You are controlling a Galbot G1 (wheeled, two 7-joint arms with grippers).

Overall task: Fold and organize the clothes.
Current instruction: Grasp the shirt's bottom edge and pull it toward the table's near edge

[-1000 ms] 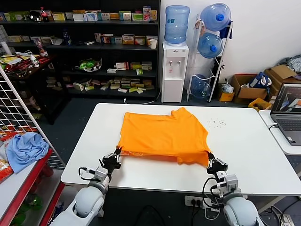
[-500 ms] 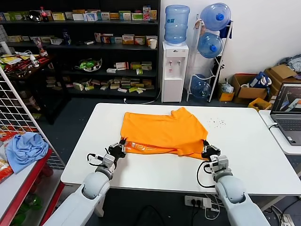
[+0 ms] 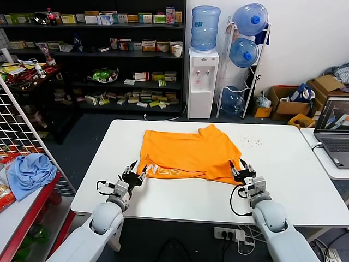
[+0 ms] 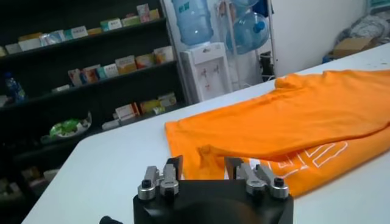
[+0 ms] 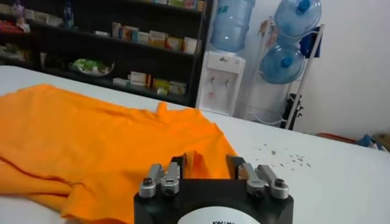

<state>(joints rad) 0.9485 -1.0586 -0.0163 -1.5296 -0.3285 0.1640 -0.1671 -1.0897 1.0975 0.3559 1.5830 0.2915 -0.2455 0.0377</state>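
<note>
The bright orange T-shirt (image 3: 188, 153) lies on the white table (image 3: 294, 164), its upper layer folded over, with white lettering (image 3: 168, 171) showing on the near lower layer. My left gripper (image 3: 133, 174) is open at the shirt's near left corner. My right gripper (image 3: 240, 168) is open at the near right corner. In the left wrist view the shirt (image 4: 292, 122) has a small raised fold between the spread jaws of the left gripper (image 4: 204, 167). In the right wrist view the shirt (image 5: 91, 140) has a ridge between the spread jaws of the right gripper (image 5: 207, 163).
A light blue cloth (image 3: 30, 172) lies on a red shelf left of the table in front of a wire rack. A laptop (image 3: 335, 131) stands on a side table at the right. Small dark specks (image 3: 251, 143) lie on the table right of the shirt. Shelves and a water dispenser (image 3: 203, 82) stand behind.
Both grippers carried the shirt's near edge a little farther from me, then opened and let it go. The edge now rests on the table.
</note>
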